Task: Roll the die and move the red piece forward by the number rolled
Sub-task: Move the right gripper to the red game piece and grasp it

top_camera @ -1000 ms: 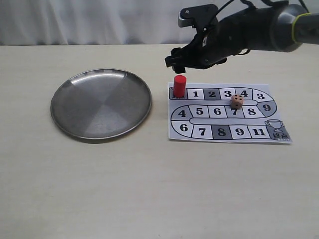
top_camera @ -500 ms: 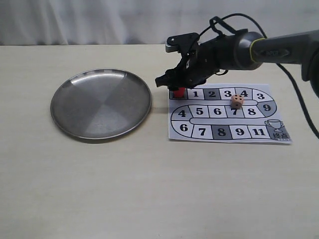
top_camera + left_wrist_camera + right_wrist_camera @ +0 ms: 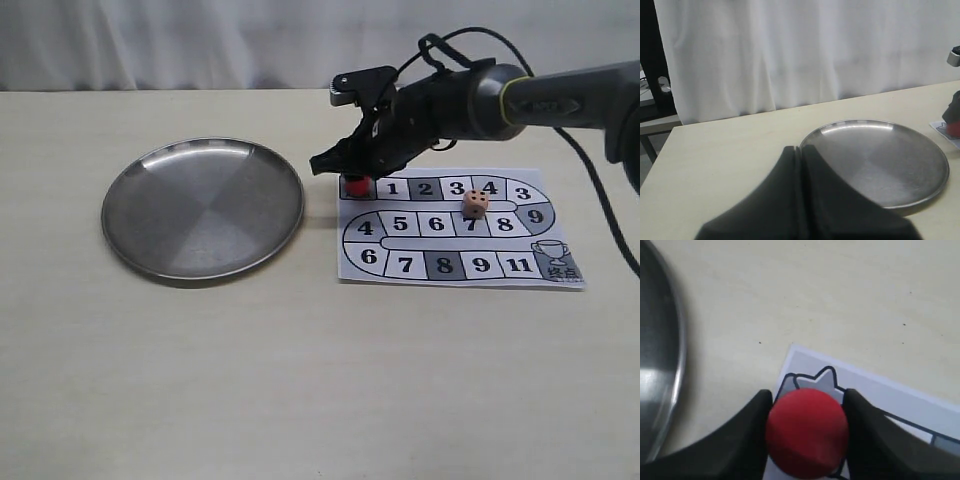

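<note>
The red piece (image 3: 356,186) stands on the start square at the top left corner of the paper game board (image 3: 525,240). My right gripper (image 3: 352,178) has come down over it, and in the right wrist view its two black fingers (image 3: 747,430) press against both sides of the red piece (image 3: 806,430), shut on it. The die (image 3: 474,206), a tan cube with black pips, rests on the board near squares 4 and 7, away from the gripper. My left gripper (image 3: 801,148) is shut and empty, above the table near the plate.
A round steel plate (image 3: 200,205) lies on the table left of the board, also seen in the left wrist view (image 3: 920,185). A white curtain hangs behind the table.
One second ago the right gripper hovered above the red piece; it has dropped down around it. In the last half second the arm has barely moved.
</note>
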